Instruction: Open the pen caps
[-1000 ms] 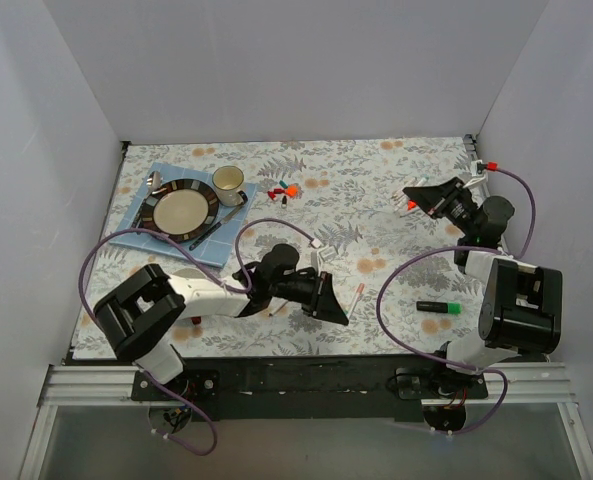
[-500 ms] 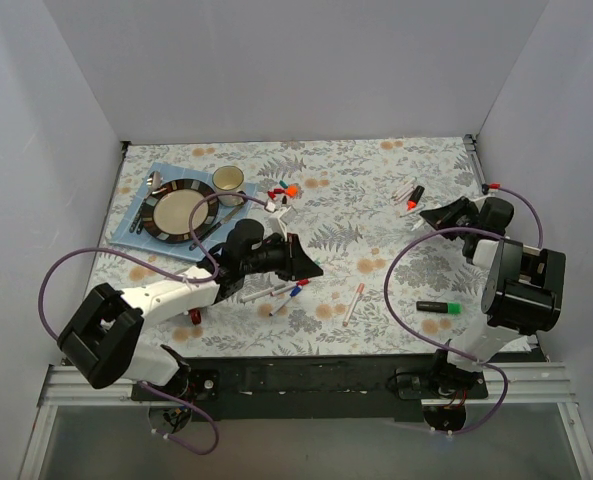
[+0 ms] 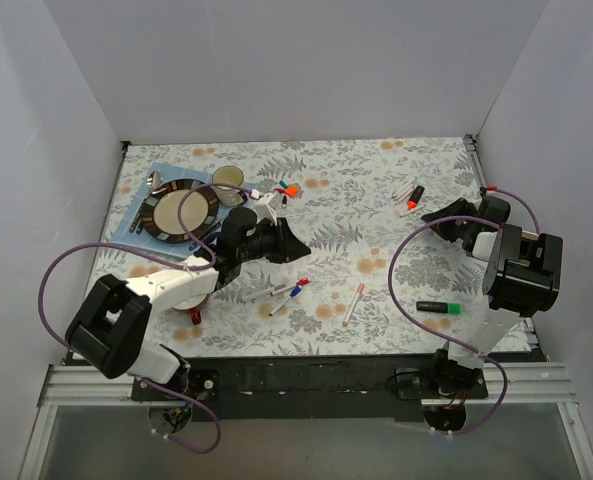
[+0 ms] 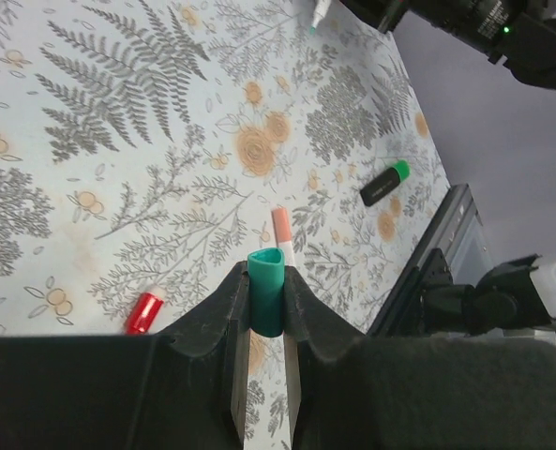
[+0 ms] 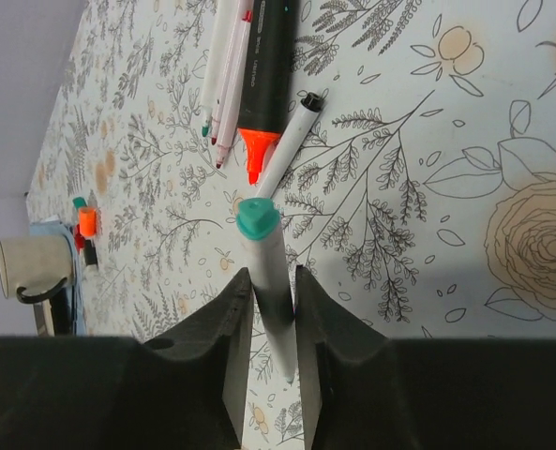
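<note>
Over the floral table [image 3: 376, 170], the left gripper [image 4: 265, 281] is clenched on a teal cap [image 4: 265, 302]; the right gripper [image 5: 272, 277] brackets a white pen [image 5: 270, 262], its grip impossible to judge; loose caps [image 3: 286, 190] lie near the mug [image 3: 227, 178].

Plate [image 3: 166, 213], mug [image 3: 228, 178], blue placemat [image 3: 128, 228]
</note>
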